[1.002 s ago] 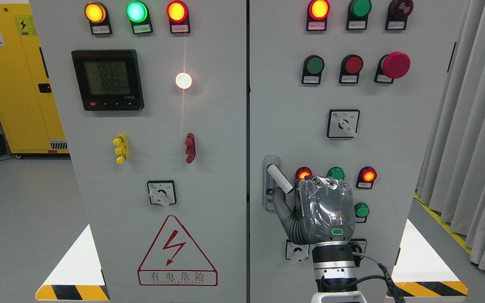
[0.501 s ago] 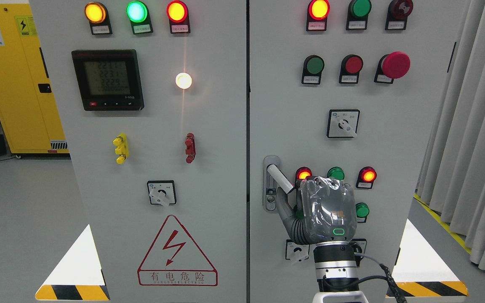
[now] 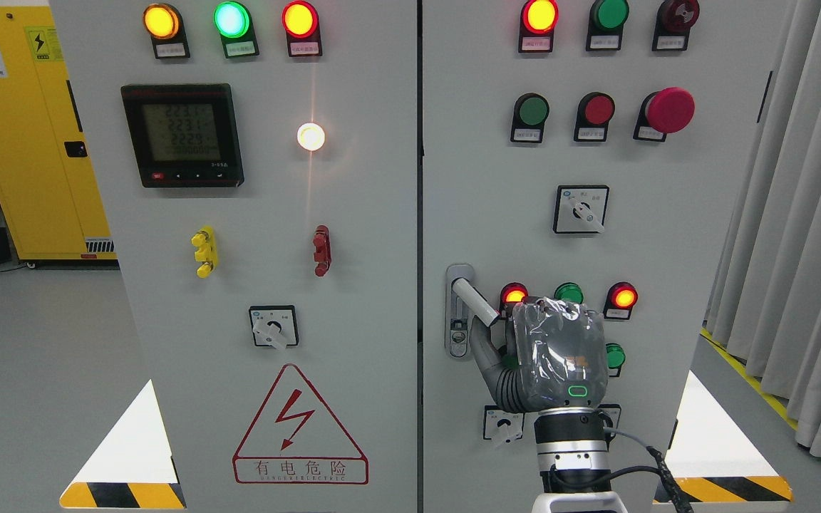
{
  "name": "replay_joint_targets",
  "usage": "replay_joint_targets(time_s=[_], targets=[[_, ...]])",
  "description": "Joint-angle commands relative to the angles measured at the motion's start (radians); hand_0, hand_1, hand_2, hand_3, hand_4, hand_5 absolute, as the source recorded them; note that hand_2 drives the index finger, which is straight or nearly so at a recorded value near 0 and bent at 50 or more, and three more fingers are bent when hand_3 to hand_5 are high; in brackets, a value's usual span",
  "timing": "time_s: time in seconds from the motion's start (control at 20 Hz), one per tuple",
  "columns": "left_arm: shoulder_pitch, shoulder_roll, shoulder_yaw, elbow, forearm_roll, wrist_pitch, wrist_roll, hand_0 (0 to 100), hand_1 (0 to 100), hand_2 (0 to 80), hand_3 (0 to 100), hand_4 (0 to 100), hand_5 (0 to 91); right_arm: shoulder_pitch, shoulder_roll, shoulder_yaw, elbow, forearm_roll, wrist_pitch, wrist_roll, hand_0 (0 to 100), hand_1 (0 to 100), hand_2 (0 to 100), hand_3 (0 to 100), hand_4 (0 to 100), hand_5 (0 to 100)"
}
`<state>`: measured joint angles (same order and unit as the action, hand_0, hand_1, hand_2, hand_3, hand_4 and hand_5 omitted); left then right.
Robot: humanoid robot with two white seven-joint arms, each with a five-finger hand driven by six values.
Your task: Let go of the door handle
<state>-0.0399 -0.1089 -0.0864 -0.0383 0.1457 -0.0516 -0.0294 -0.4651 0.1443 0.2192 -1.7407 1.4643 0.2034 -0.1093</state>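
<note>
Grey right hand [image 3: 559,356] at lower right of frame, back toward camera, thumb under door handle [image 3: 476,302]; cannot tell whether fingers grip it. Handle juts diagonally from latch plate [image 3: 457,335] at left edge of right cabinet door [image 3: 667,214]. Yellow cabinet [image 3: 18,142] far upper left.

Right hand [image 3: 559,356]: grey shell under clear crinkled plastic film; green-lit oval ring near the wrist; ribbed grey thumb; black-and-silver wrist collar; black cable alongside.
</note>
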Motion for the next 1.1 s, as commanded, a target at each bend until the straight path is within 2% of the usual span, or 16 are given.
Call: replay_joint_targets(time_s=[0.0, 1.05], targets=[[0.000, 0.000, 0.001, 0.000, 0.000, 0.001, 0.000, 12, 56, 0.0, 0, 0, 0.0, -0.003, 0.000, -0.011, -0.005, -0.004, -0.001, -0.001, 63, 40, 100, 100, 100, 100], [0.000, 0.000, 0.001, 0.000, 0.000, 0.001, 0.000, 12, 56, 0.0, 0, 0, 0.0, -0.018, 0.000, -0.021, -0.005, -0.005, -0.001, 0.003, 64, 39, 100, 100, 100, 100]])
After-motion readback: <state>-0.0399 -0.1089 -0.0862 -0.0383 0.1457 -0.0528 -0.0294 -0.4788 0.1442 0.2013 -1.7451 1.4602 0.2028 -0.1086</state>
